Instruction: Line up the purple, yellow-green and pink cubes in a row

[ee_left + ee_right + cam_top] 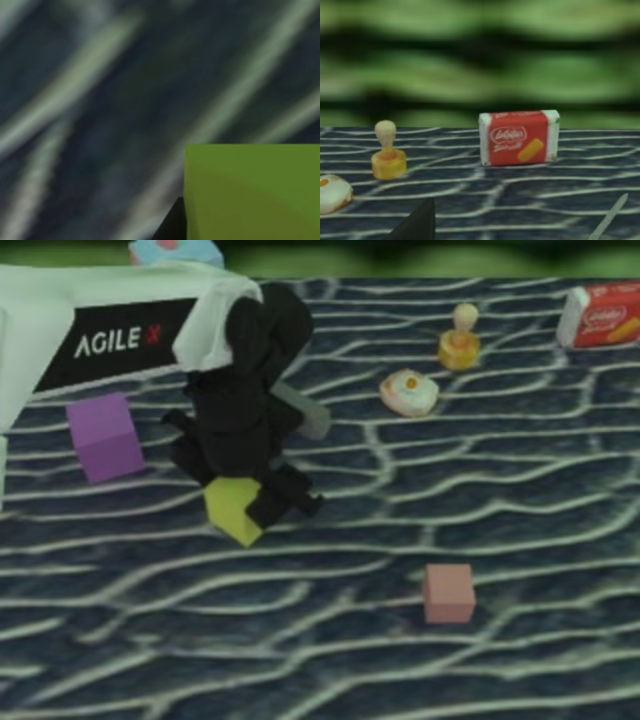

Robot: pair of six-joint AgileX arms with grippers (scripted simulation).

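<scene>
Pinching the yellow-green cube (232, 510) near the table's middle, the left gripper (262, 502) is judged closed on it — placement beside the purple cube (104, 437) — pink cube (447, 592) well apart — would be allowed.

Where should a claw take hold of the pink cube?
From straight above, closing on two opposite side faces of the pink cube. It sits flat and alone on the table, its sides bare all round. Its edges run nearly square to the table, so little wrist turn seems needed.
</scene>
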